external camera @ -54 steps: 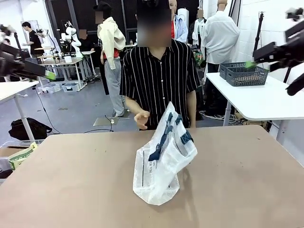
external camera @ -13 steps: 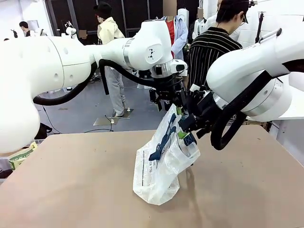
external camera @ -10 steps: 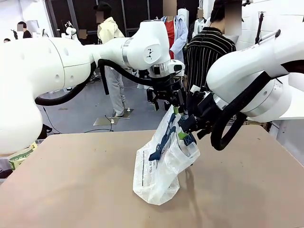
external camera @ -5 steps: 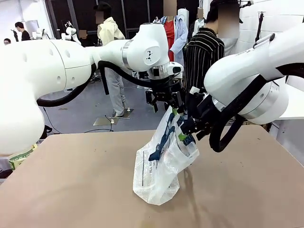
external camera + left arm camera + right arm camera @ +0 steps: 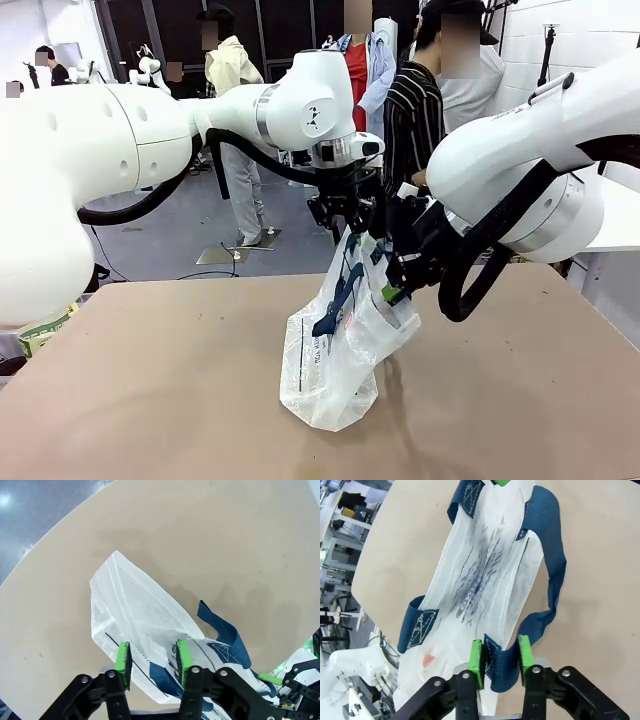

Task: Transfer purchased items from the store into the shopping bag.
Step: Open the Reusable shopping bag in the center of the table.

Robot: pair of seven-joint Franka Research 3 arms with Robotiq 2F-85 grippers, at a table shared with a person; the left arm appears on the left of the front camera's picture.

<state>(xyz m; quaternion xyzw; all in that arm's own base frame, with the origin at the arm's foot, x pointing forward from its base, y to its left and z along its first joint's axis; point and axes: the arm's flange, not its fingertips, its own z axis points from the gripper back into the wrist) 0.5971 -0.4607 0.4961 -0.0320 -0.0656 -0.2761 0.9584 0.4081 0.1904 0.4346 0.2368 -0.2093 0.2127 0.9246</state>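
The shopping bag (image 5: 338,350) stands at the middle of the front view. Its crumpled white base rests on the brown table (image 5: 140,380), and its top is pulled up and tilted toward the upper right. Dark lettering runs down its left face. In the left wrist view the bag (image 5: 132,610) spreads from the centre toward the upper left, with a navy handle (image 5: 220,630) curling out to the right. In the right wrist view it (image 5: 480,575) runs from top centre to lower left, with a small red mark (image 5: 427,659) near the bottom.

The left gripper (image 5: 352,232) meets the bag's top from above. In its own view (image 5: 152,657) the green pads stand apart with the bag's upper edge between them. I cannot tell whether they pinch it. The right gripper (image 5: 392,285) is at the bag's upper right side. In its own view (image 5: 500,660) both pads sit against a fold of navy handle, clamped on it.

Behind the arms, at upper centre-right, stands a person in a striped shirt (image 5: 412,115).
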